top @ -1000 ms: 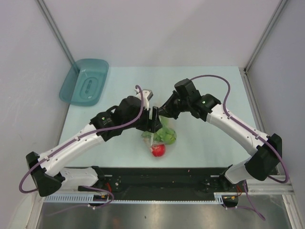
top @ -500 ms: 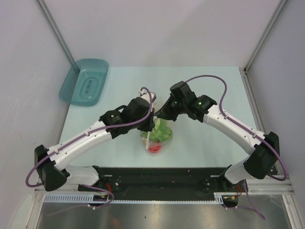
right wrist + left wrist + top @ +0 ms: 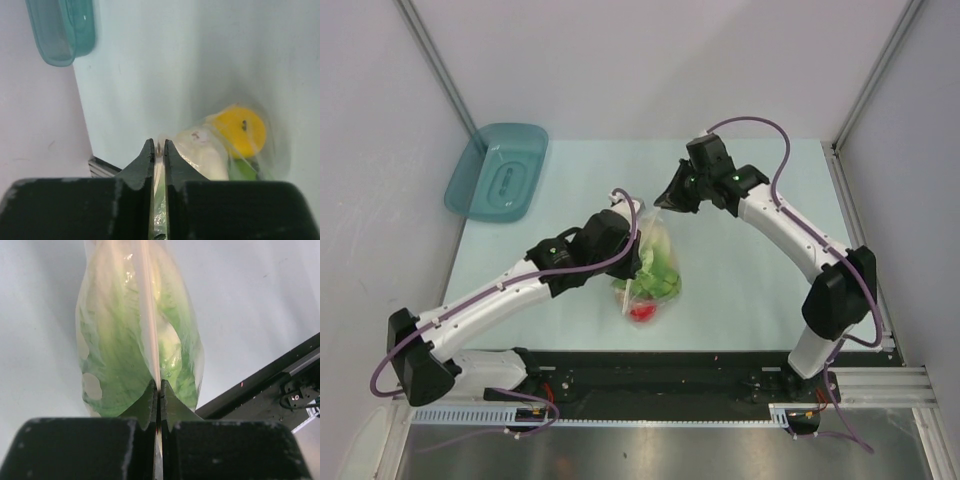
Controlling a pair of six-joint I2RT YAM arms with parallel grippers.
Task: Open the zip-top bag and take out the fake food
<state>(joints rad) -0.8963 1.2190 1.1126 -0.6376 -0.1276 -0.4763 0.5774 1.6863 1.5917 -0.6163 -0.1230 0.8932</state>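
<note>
The zip-top bag (image 3: 658, 250) stands on edge in the middle of the table, clear with white dots. Inside it are the fake food pieces: green lettuce (image 3: 110, 355), a round yellow fruit (image 3: 243, 130) and a small red piece (image 3: 642, 312) at the near end. My left gripper (image 3: 158, 386) is shut on the bag's upper strip from the left side (image 3: 638, 228). My right gripper (image 3: 158, 145) sits at the bag's far top corner (image 3: 660, 203). Its jaws stand a narrow gap apart, with the bag's edge (image 3: 200, 150) pinched between them.
A teal plastic tray (image 3: 498, 172) rests at the table's far left corner, partly against the left wall; it also shows in the right wrist view (image 3: 62, 30). The black base rail (image 3: 270, 390) runs along the near edge. White enclosure walls stand on the left, right and back.
My left gripper closed on the bag's strip. My right gripper moved toward the far side with the bag's corner, and its jaws have parted slightly. The bag is now stretched out lengthwise.
</note>
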